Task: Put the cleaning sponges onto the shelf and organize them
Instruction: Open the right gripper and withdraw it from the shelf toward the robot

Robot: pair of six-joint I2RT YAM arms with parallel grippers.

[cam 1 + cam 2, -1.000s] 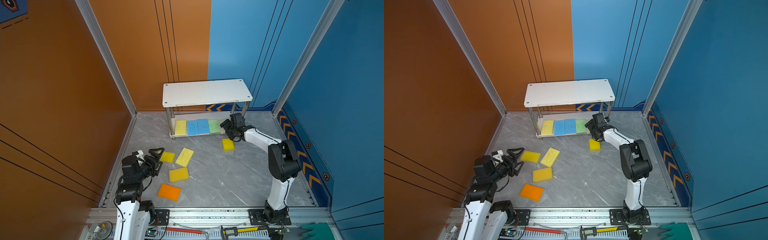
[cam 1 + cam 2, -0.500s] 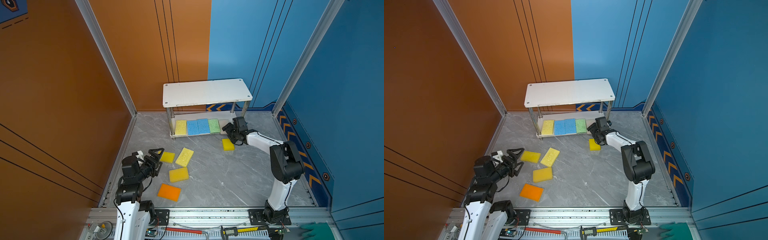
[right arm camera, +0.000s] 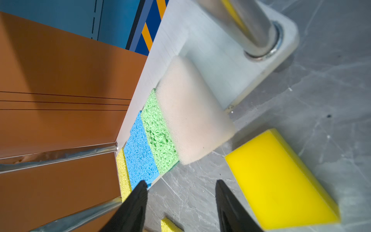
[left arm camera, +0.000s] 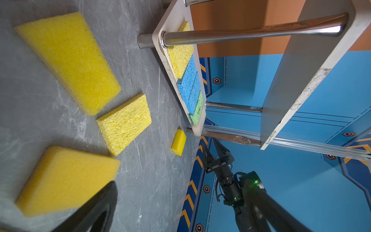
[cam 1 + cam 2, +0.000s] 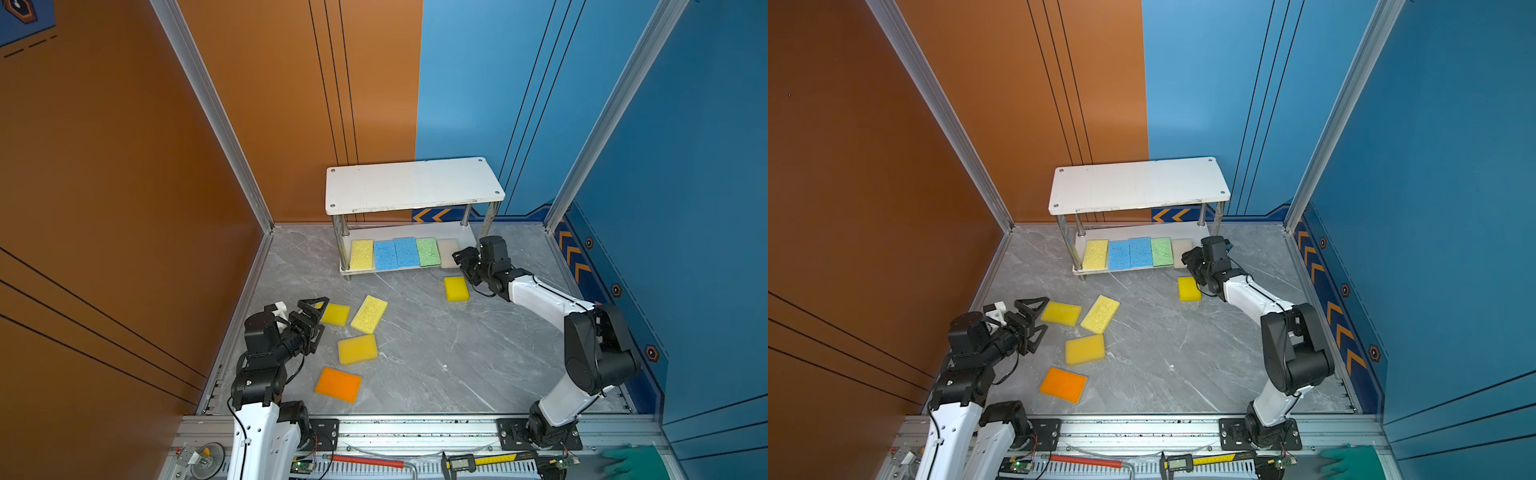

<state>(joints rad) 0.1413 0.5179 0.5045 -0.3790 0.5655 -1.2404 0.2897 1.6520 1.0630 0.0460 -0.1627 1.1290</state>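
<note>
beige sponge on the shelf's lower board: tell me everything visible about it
The beige sponge is a pale beige-pink rectangular foam block, fine-pored, blurred in the right wrist view. It lies flat on the shelf's lower board, at the row's right end, one long side against the green sponge. Its near end juts slightly past the board's front edge. The right end effector sits just in front, jaws apart, not touching it.

The left arm [image 5: 254, 428], white shells on black joints, rises at the tabletop's near left corner and leans forward, holding the black two-fingered left pincer [image 5: 319, 313] low, spread wide and empty. The matching right arm [image 5: 544, 301] folds at a raised elbow near the right edge and stretches low toward the far edge. The right pincer [image 5: 461, 261] is partly parted, its fingers [image 3: 136, 202] gripping nothing.
</note>
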